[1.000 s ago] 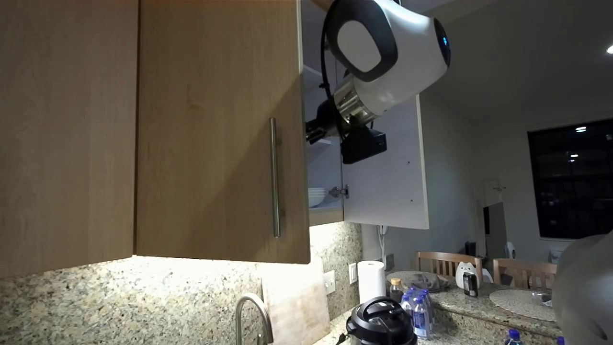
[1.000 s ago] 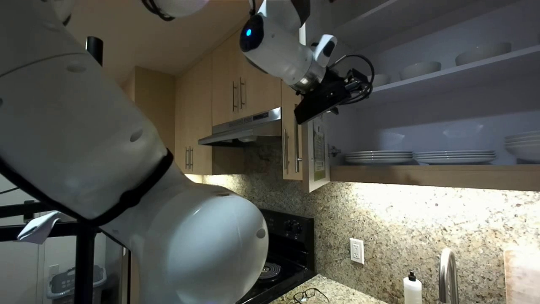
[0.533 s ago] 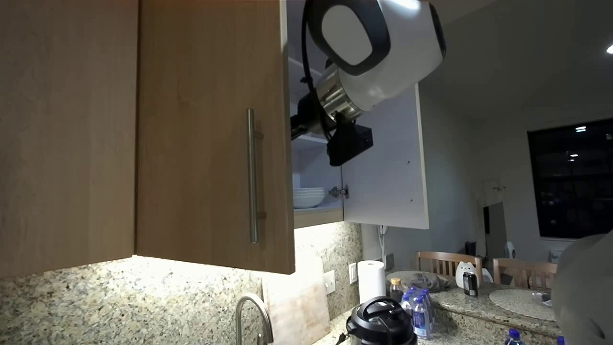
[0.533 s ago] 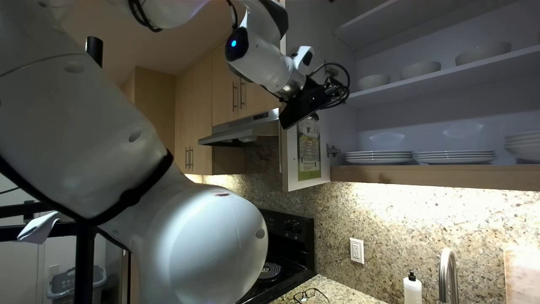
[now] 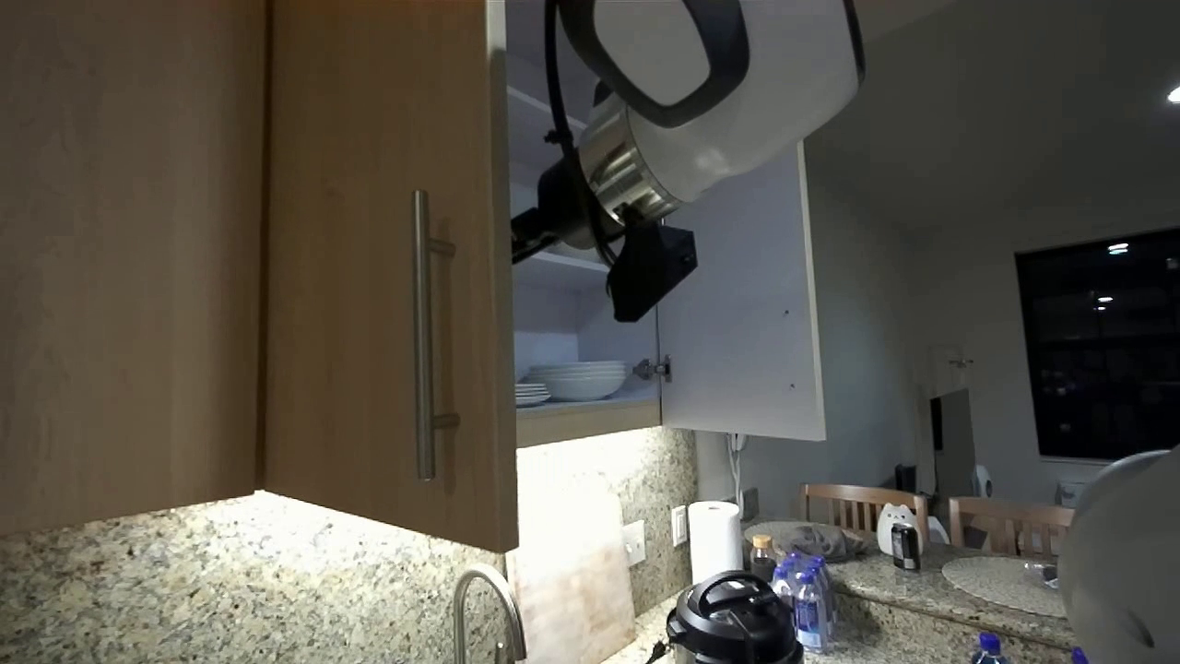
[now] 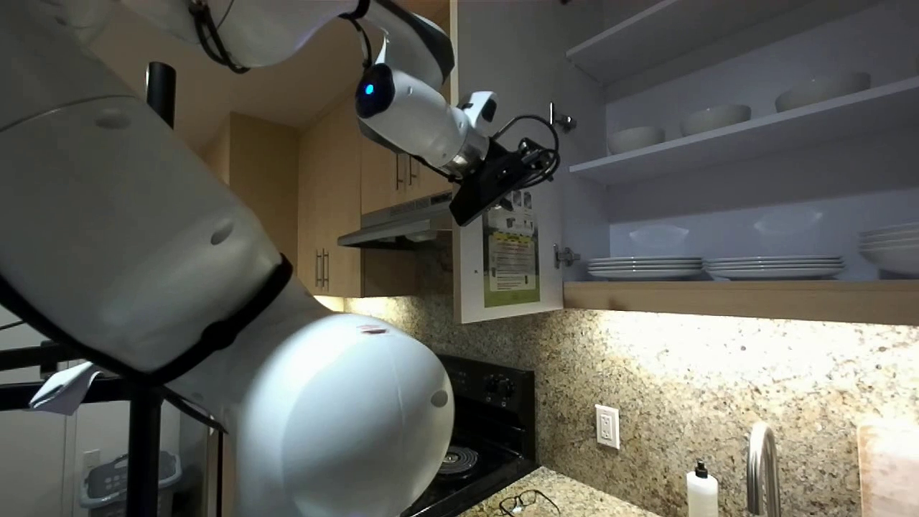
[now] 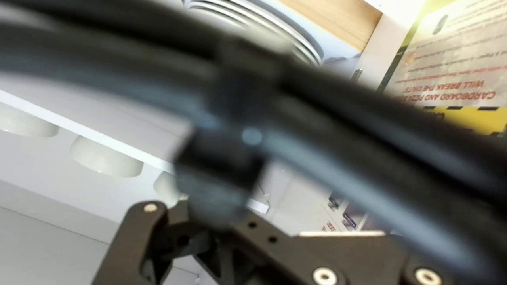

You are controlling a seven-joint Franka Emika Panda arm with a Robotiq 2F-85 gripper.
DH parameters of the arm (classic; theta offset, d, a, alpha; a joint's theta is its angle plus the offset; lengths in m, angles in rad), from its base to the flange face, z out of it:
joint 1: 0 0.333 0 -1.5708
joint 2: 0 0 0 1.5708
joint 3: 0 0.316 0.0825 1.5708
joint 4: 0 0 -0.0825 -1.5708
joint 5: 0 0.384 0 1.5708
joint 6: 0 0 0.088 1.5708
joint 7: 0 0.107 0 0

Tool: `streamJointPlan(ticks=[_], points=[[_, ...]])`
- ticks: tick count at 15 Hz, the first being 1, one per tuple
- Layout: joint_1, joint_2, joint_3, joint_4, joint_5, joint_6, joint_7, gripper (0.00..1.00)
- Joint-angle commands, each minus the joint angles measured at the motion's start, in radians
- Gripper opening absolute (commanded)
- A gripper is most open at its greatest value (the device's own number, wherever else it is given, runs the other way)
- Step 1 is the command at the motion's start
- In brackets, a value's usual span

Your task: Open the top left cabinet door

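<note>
The top left cabinet door (image 5: 350, 277) stands partly open in an exterior view, its wood-grain face and silver bar handle (image 5: 423, 332) turned outward. Its pale inner face (image 6: 502, 64) shows in an exterior view, and its poster (image 7: 455, 79) in the wrist view. My gripper (image 5: 527, 238) is on the door's inner side, close behind its free edge, not on the handle. It also shows against the inner face in an exterior view (image 6: 507, 205). Its fingertips are partly hidden by the door edge, and by blurred cables in the wrist view (image 7: 237, 245). Contact is unclear.
A handleless wood door (image 5: 129, 258) is left of the open door. A pale open door panel (image 5: 737, 304) stands at right. Shelves hold bowls (image 6: 714, 118) and stacked plates (image 6: 645, 267). The faucet (image 5: 484, 590) and range hood (image 6: 402, 219) are nearby.
The door has swung wider, its free edge and handle moving left in an exterior view. My gripper has moved along with it on the inner side, and more of the inner face and poster shows.
</note>
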Motion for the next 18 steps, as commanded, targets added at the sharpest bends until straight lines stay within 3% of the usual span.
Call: streamJointPlan(ticks=[1,7,9,13,14,18], points=[[-0.026,0.021,0.059,0.033,0.019,0.004,-0.031,1.00],[-0.065,0.044,0.126,0.063,0.010,0.004,-0.031,1.00],[-0.069,0.041,0.120,0.066,0.012,0.004,-0.031,1.00],[-0.031,0.029,0.040,0.044,0.004,0.005,-0.031,1.00],[-0.066,0.011,0.035,0.027,0.010,0.005,-0.031,1.00],[-0.035,-0.019,-0.093,-0.030,-0.004,0.001,-0.031,1.00]])
